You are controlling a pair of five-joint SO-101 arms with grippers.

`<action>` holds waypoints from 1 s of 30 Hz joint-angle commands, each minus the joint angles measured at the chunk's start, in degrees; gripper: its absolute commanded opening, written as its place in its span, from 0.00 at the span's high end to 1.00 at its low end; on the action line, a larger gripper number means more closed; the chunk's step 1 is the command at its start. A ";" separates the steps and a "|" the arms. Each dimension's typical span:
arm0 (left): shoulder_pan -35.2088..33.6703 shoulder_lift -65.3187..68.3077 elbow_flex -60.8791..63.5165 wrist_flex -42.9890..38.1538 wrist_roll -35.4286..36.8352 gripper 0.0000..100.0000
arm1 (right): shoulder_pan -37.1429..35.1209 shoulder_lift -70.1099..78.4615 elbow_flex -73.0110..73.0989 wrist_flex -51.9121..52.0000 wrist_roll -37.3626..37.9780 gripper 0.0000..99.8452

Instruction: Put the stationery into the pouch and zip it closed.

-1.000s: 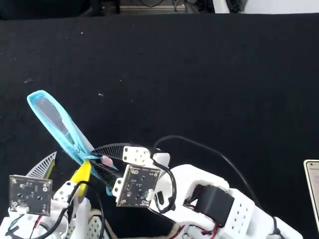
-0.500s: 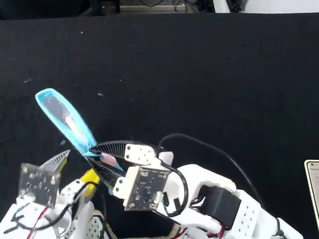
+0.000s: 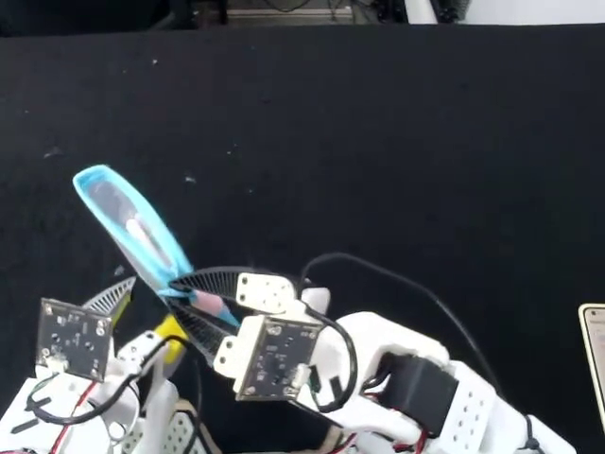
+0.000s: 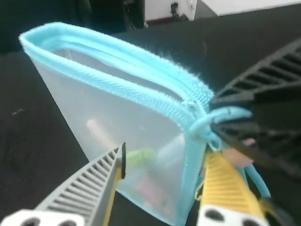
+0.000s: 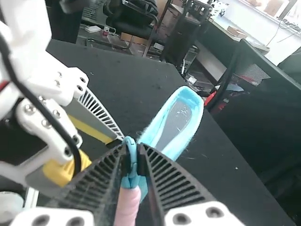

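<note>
Translucent pouch with light blue edging is upright on edge, zip uppermost, at the near left of the black table [image 3: 397, 142], with its near end between the two grippers. Nearest, the left gripper [image 3: 151, 305] has its grey and yellow fingers spread wide, and the pouch's lower near corner sits between them. In the left wrist view the grey fingertip [image 4: 110, 162] lies against the translucent side; whether the yellow one touches cannot be told. Just beyond, the right gripper [image 3: 180, 293], set in from the right side, has its black fingers pressed together on the blue zip pull [image 4: 221, 117] at the near end of the zip. Through the side the stationery [image 4: 141, 155] shows as a white stick, a green piece and something pink low in the pouch. From the pull the pouch runs away leftward and farther up the table, its rounded far end untouched by either gripper. Whether the zip is closed along its whole length cannot be told.
</note>
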 commanded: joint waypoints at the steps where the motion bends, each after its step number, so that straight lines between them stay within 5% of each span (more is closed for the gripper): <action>1: -2.86 0.00 -0.48 0.62 -0.88 0.73 | -0.18 -1.01 -3.21 1.67 -0.09 0.99; 9: -14.90 0.00 0.04 -0.70 -0.97 0.73 | -0.44 -0.92 -3.38 4.66 -0.53 0.99; 20: -15.60 -0.09 -0.48 -0.18 -0.97 0.73 | -5.54 -0.57 -3.21 5.80 -5.27 0.99; 30: -15.60 -0.09 -0.48 -0.18 -0.97 0.73 | -5.63 -0.92 0.40 5.45 -5.71 0.87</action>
